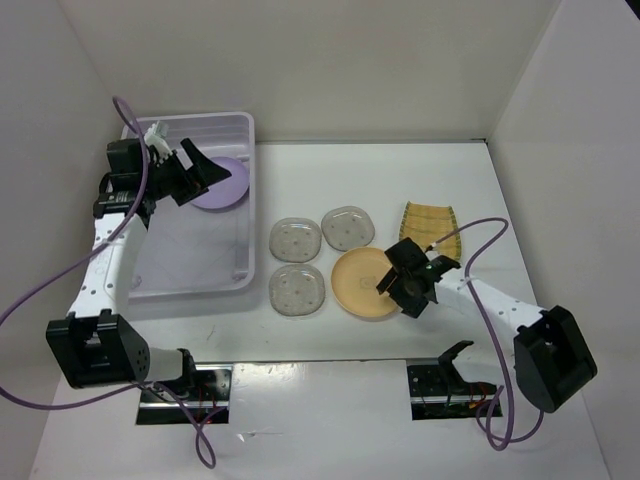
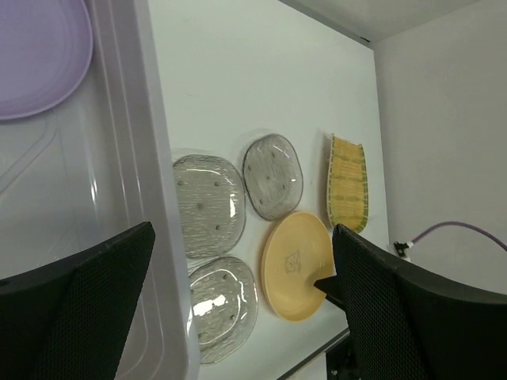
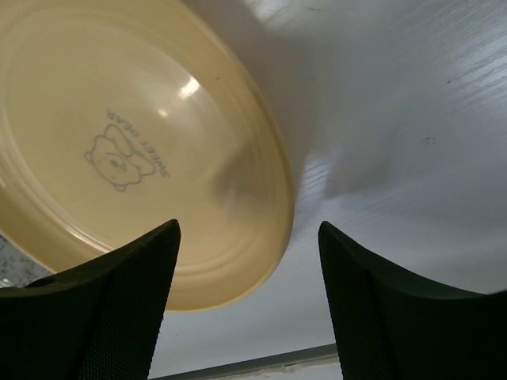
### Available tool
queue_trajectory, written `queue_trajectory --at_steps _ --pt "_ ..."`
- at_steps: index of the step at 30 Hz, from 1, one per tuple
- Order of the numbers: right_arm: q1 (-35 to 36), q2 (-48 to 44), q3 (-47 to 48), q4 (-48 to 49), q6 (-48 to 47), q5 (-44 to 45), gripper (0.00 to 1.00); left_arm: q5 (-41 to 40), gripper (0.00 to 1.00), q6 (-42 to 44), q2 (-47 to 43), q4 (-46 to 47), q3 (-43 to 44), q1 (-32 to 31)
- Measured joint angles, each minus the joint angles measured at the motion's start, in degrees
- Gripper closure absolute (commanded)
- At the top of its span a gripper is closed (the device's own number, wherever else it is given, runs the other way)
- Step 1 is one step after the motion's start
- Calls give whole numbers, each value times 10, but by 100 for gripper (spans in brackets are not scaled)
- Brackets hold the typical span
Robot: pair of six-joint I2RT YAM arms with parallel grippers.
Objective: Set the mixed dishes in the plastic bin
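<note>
walled on the left, far and right sides: one white table [image 1: 330, 170], with bare room along the far edge and down the right side.

one plastic bin [image 1: 252, 180], far left against the wall, right long side just beside two of the saucers; wide bare floor inside toward the near end.

one round orange-yellow plate [image 1: 360, 285], flat near the table's middle, right up against the near saucer on its left; touching or not, cannot tell.

one yellow woven plate [image 1: 430, 222], just beyond and to the right of it, side edges curled up, open table further right.

one lavender bowl [image 1: 232, 186], already inside the bin, tucked toward the far right corner.

three clear speckled saucers, all on the table between bin and plates, close together: far left saucer [image 1: 296, 238], far right saucer [image 1: 348, 227], near saucer [image 1: 298, 289].

two grippers. left gripper [image 1: 212, 186]: above the bin, right by the lavender bowl, jaws spread wide, holding nothing. right gripper [image 3: 247, 229]: low over the right rim of the orange-yellow plate, jaws apart with that rim between the fingers, not clamped; touching it or not, cannot tell.
</note>
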Motion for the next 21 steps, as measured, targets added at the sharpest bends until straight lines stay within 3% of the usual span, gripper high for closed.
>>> queue_trajectory --at_steps 5,12,15,21 --pt "5 31 -2 5 -2 10 37 27 1 15 -50 -9 -3 0" --pt "10 89 11 13 -19 20 76 71 1 28 -106 -14 -3 0" --pt "11 112 39 26 -22 27 100 88 1 30 -115 -17 -4 -1" --pt "23 106 75 30 -16 40 100 139 1 42 -127 -3 -45 -8"
